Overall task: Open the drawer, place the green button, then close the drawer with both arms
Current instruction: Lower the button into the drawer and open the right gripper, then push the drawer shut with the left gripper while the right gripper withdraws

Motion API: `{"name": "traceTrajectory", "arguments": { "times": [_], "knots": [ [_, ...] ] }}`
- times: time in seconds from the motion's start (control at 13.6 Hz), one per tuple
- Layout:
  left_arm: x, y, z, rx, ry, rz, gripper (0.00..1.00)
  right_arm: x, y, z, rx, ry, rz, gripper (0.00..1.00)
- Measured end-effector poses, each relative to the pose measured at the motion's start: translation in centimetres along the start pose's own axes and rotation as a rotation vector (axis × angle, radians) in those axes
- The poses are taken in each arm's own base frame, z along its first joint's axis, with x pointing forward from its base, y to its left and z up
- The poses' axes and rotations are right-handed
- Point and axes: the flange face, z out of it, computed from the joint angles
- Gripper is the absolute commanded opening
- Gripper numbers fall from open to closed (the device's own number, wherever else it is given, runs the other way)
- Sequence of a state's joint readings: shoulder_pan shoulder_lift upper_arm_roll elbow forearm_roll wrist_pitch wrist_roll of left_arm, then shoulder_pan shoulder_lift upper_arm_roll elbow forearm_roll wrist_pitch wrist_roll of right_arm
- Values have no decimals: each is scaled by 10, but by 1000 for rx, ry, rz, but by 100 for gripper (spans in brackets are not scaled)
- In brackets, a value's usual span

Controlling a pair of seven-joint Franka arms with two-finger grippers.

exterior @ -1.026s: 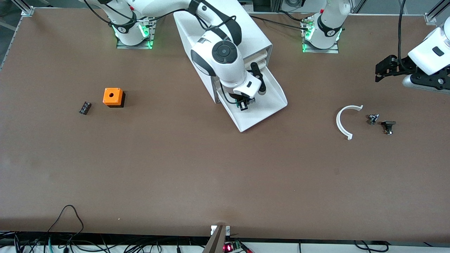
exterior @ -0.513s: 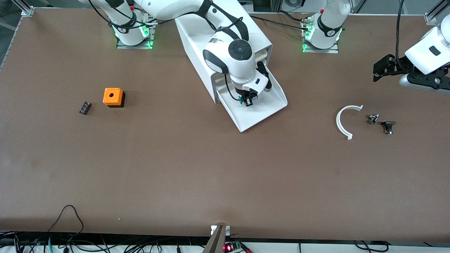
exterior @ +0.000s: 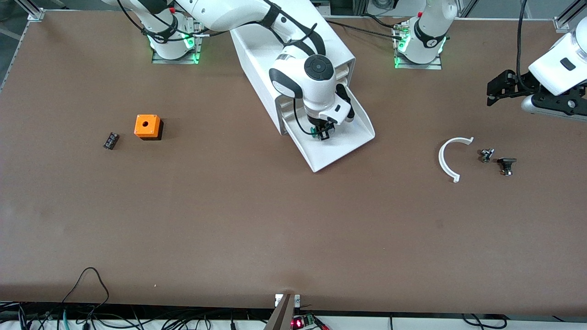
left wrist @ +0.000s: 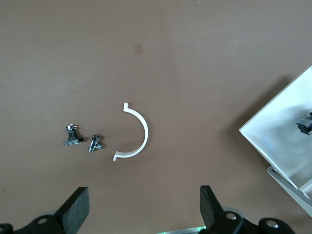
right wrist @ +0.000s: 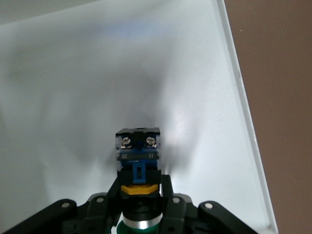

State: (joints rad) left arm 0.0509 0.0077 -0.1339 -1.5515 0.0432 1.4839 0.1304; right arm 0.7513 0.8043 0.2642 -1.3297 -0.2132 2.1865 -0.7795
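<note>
— Two arms, and only one of ours is busy. Where do we have the button (right wrist: 139, 161)?

— We hold it in the right gripper (exterior: 323, 133), fingers (right wrist: 166, 192) pinched on the body just behind the green cap. The gripper hangs inside the open drawer (exterior: 355, 142), the bottom one of the white cabinet (exterior: 268, 55).

— Which way does the button lie from the claw?

— Crosswise between its fingertips. Its long axis runs across the fingers, cap sticking out to one side, the black end with the two screws pointing out to the other. We judge that end is close to the floor; whether it touches, we cannot tell.

— So the coming move turns on that gap?

— Yes. We think we need only let go low, so the button lands inside and does not roll.

— What else is in the drawer?

— Nothing that we can see: bare white floor and a raised rim.

— And our left gripper (exterior: 497, 89)?

— Spread wide, holding nothing, waiting in the air toward the left arm's end of the table, over the white curved strip (left wrist: 137, 131) and two small metal parts (left wrist: 83, 139).

— Which arm is nearer the drawer?

— The right, by far.
</note>
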Motion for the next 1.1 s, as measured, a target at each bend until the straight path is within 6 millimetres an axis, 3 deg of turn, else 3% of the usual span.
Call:
{"name": "traceTrajectory", "arguments": {
  "times": [0.15,0.22,0.51,0.73,0.88,0.95,1.1],
  "knots": [
    [5,-1,8,-4,-15,0,100,3,-1,3,-4,7,24,65],
    [7,-2,11,-6,-21,-1,100,4,-1,2,-6,8,58,100],
    [14,-4,15,-5,-2,-1,100,8,3,-14,-22,23,213,100],
    [33,16,32,-2,44,-1,100,7,16,-52,-61,56,322,100],
    [54,40,70,-8,78,-40,100,-8,35,-88,-104,87,391,100],
    [63,56,95,-14,80,-68,100,-25,50,-110,-131,102,426,100],
    [81,99,144,-33,76,-163,100,-76,83,-153,-184,126,510,100]
  ]
}}
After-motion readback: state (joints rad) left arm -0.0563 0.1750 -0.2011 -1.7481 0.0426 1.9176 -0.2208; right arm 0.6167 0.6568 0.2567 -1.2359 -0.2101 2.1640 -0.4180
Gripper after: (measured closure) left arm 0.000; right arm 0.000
